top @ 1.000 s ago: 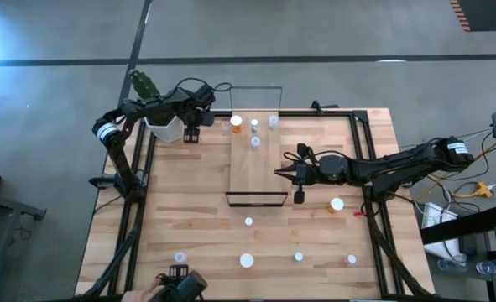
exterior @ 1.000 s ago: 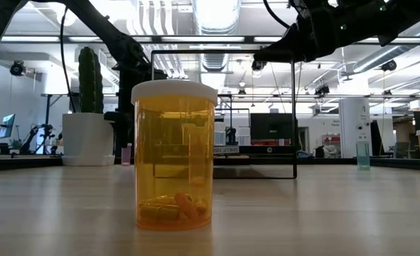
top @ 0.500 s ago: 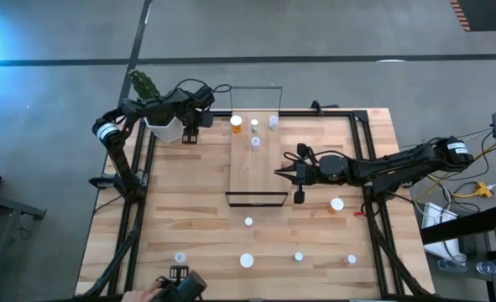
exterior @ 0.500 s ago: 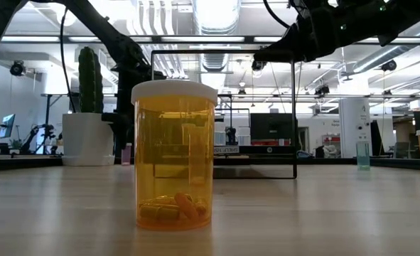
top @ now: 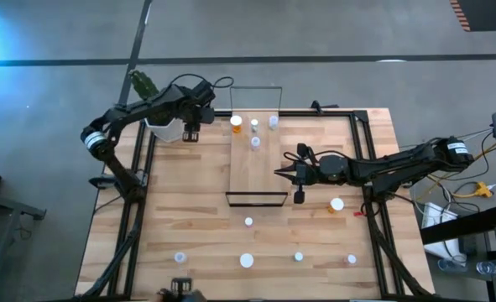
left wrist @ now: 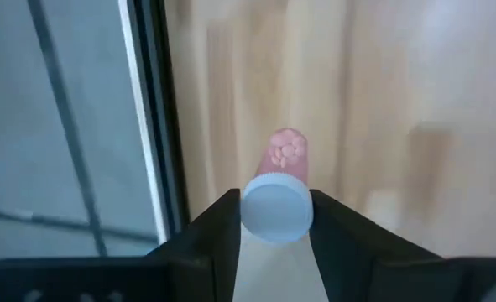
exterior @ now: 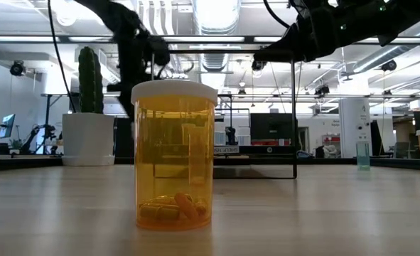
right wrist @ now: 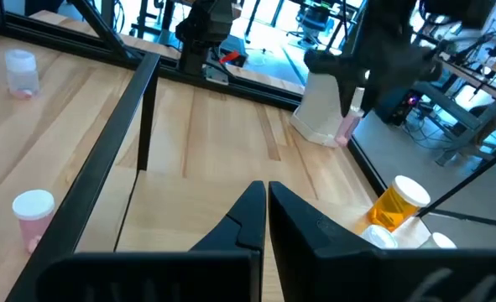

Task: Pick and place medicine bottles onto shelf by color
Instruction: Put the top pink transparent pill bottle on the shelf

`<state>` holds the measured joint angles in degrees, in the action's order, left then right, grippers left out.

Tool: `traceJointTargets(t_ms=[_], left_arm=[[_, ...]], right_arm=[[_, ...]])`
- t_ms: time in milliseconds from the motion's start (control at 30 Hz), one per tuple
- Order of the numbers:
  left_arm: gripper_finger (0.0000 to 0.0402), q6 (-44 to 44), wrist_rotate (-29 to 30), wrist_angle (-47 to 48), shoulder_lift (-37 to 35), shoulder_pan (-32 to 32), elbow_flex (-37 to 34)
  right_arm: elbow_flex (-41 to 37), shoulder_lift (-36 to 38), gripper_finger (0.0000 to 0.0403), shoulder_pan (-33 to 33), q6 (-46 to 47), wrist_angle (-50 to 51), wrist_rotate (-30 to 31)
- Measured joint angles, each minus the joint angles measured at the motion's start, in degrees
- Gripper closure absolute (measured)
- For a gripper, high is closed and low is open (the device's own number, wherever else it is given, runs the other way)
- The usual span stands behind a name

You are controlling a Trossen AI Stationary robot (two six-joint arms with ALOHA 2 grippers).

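My left gripper (top: 190, 127) is over the table's far left corner beside a white plant pot (top: 165, 127), shut on a small pink bottle (left wrist: 286, 159) with a white cap. My right gripper (top: 277, 172) hovers shut, level, just right of the shelf (top: 256, 168), a light-wood board with black wire ends. On the shelf's far end stand an orange bottle (top: 236, 124) and three pale bottles (top: 253, 125) (top: 273, 122). Several more bottles stand on the near half of the table; one orange bottle (exterior: 174, 153) fills the low view. My left gripper pinches the pink bottle between its two fingers (left wrist: 222, 222) at the white cap (left wrist: 276, 208), coming from above and pointing down. The bottle hangs upright below the fingers; its pink body also shows beside the pot (right wrist: 346, 126), lifted off the table.
The white pot with a cactus (exterior: 87, 135) stands close to my left gripper. An orange bottle (top: 336, 204) lies right of the shelf near my right arm. The black table frame (top: 361, 159) runs along the edges.
My left gripper has risen from the table at the far left corner, carrying the pink bottle up off the wood; the arm's elbow has swung outward to the left. A hand with a dark object at the near edge has drawn back mostly out of view.
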<state>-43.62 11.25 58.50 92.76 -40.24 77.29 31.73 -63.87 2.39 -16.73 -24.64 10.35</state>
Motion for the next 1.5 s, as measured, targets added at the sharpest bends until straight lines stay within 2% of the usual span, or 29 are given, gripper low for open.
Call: traceJointTargets(t_ms=[100, 367, 500, 1000, 1200, 1500], left_arm=[[0.0292, 2.7, -3.3, 2.6, -1.5, 4.4, 2.2], [0.0292, 4.4, -3.3, 3.6, -0.3, 14.8, 5.0], [0.0292, 4.3, -1.5, 2.8, 4.0, 15.3, 7.6], [0.0292, 3.9, -1.5, 6.5, 19.4, 15.5, 24.3], [0.0292, 2.9, -1.5, 6.6, 22.2, 15.5, 25.9], [0.0292, 2.8, -2.0, 6.5, 22.3, 15.6, 25.5]], right_arm=[[0.0, 0.0, 0.0394, 0.0, 0.0, -0.1, 0.0], [0.0, 0.0, 0.0394, 0.0, -0.1, -1.1, 0.0], [0.0, 0.0, 0.0394, 0.0, -0.7, -1.4, 0.0], [0.0, 0.0, 0.0394, 0.0, -1.0, -0.8, 0.0], [0.0, 0.0, 0.0394, 0.0, -1.1, -0.7, 0.0], [0.0, 0.0, 0.0394, 0.0, -1.3, -0.8, 0.0]])
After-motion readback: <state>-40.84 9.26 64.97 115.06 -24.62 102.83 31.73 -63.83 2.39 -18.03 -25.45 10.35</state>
